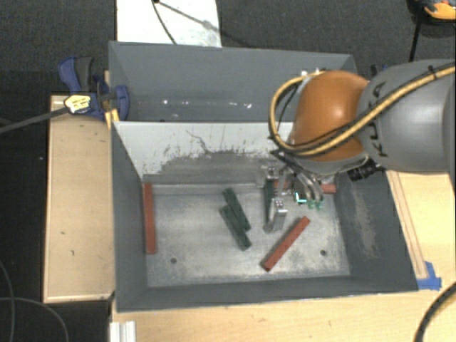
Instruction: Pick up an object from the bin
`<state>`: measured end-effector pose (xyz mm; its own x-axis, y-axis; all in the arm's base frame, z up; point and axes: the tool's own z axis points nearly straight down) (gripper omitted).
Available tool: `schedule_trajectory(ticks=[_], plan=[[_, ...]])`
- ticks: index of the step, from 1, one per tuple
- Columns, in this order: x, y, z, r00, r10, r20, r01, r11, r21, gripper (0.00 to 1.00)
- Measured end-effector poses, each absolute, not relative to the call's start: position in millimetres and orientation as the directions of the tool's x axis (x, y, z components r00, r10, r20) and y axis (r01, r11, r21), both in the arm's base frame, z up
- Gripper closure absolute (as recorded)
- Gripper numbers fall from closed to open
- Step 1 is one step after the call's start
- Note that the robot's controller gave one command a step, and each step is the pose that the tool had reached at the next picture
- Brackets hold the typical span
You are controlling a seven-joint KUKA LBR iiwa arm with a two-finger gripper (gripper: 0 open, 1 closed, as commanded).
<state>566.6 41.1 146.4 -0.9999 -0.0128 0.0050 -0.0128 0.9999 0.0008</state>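
Red-brown stick (286,243) near right, tilted; gripper (274,218) at its far end, spread impossible to tell; green sticks (235,218) left.

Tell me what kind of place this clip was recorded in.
Most likely a robotics lab's bin-picking test cell: a robot arm has its gripper down in a grey metal bin that holds a few red-brown bars and dark green bars.

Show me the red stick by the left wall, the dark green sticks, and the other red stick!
red stick by the left wall (149,218): camera view, its middle.
dark green sticks (235,218): camera view, where they meet.
other red stick (285,243): camera view, its middle.
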Motion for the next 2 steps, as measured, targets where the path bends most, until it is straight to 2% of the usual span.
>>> schedule_trajectory(ticks=[1, 2], plan=[[568.6, 41.0, 150.4, -1.0, -0.012, -0.003, -0.012, 1.0, 0.001, 0.0], [536.9, 14.4, 99.7, -0.971, -0.238, -0.009, -0.238, 0.971, 0.0, 0.0]])
